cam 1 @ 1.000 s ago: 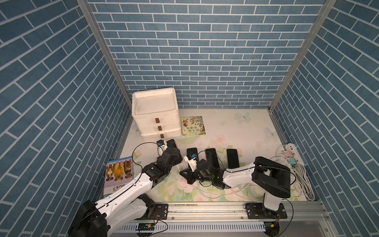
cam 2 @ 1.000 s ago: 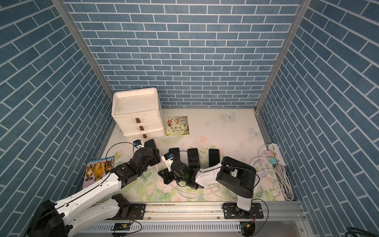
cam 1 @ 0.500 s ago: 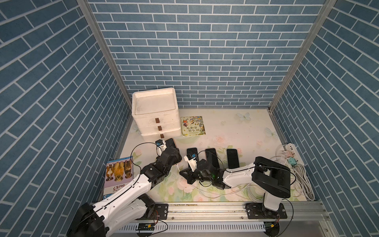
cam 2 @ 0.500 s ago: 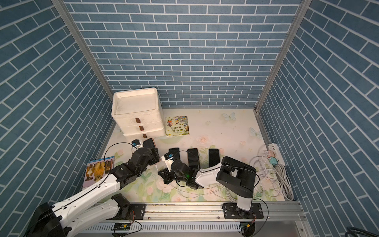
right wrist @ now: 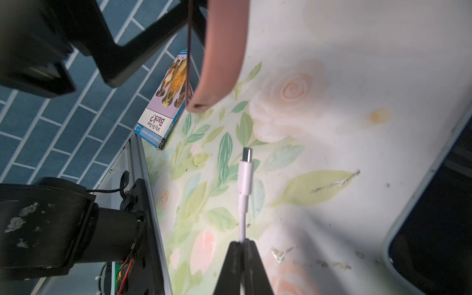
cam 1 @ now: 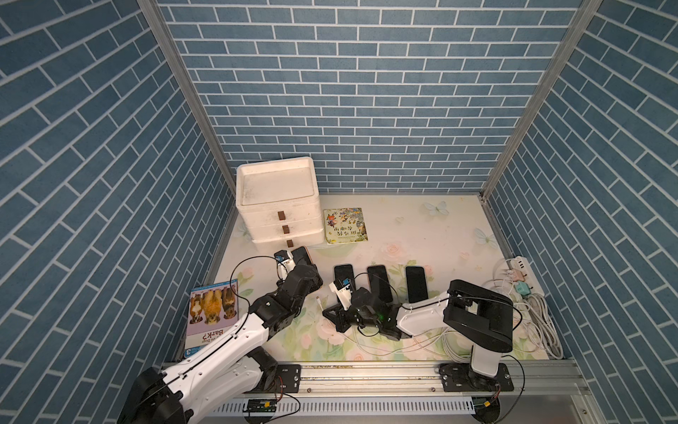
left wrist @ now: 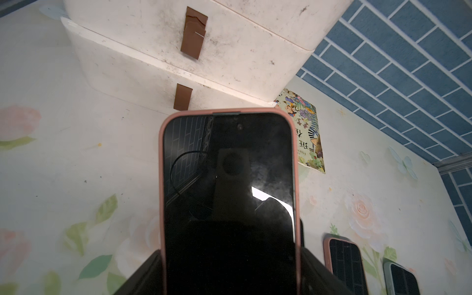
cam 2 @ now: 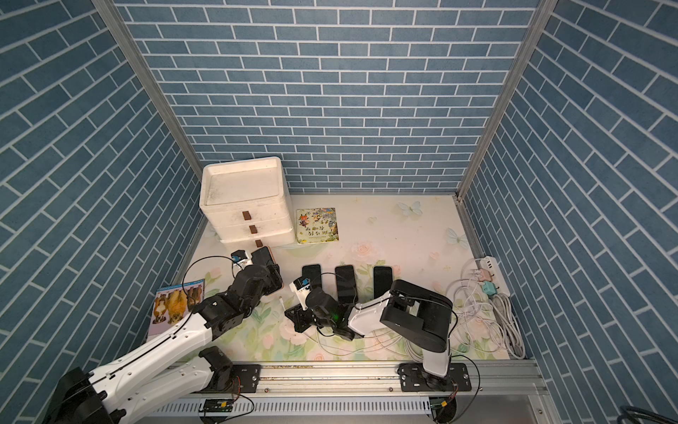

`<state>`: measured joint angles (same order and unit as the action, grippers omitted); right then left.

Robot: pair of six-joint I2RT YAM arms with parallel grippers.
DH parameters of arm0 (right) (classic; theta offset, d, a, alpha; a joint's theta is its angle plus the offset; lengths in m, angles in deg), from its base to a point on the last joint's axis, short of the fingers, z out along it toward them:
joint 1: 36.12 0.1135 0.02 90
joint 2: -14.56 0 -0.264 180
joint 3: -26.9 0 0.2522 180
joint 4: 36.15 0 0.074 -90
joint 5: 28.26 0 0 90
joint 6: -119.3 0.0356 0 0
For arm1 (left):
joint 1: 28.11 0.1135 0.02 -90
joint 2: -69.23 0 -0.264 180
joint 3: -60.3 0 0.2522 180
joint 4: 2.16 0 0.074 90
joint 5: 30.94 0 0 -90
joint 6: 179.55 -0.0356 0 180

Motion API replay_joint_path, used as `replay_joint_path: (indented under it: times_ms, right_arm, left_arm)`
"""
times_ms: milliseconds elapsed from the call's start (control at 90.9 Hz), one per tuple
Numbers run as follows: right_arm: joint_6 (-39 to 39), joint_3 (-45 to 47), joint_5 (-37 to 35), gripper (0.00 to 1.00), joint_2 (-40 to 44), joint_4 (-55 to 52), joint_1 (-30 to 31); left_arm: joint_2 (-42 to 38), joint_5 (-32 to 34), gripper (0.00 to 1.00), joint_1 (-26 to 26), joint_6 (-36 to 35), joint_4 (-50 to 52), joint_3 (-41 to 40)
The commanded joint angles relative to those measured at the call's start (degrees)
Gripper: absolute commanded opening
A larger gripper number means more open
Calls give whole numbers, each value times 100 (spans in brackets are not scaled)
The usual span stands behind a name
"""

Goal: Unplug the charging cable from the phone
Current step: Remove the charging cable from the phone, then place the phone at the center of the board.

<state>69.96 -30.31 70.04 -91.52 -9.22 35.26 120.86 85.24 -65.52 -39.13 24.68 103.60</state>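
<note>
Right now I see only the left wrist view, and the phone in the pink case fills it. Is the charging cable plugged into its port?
Observer: No. In the right wrist view the cable ends in a bare plug, apart from the phone.
Operator: What holds the cable?
Observer: The right gripper is shut on the cord behind the plug.
Operator: Does the phone lie on the table?
Observer: It seems not. Its lower edge looks raised above the table.
</note>
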Motion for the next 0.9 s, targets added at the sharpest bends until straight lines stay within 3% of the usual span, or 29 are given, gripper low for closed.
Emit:
replay_joint_path:
  times_ms: [0, 110, 264, 429, 891]
  right_arm:
    - [-52, -101, 24, 2, -111, 13, 26]
    - [-54, -161, 23, 11, -186, -63, 18]
    - [-46, -163, -31, 33, -242, -131, -3]
    - [-35, -136, -49, 49, -176, -106, -42]
    - [-375, 48, -876, 61, 960, -905, -205]
  left_arm:
    - [-58, 446, 0, -12, 61, 240, 143]
    - [-10, 468, 0, -13, 69, 314, 136]
    - [100, 388, 0, -16, 95, 332, 78]
    - [187, 312, 0, -17, 121, 379, -8]
    - [514, 28, 0, -17, 43, 551, -295]
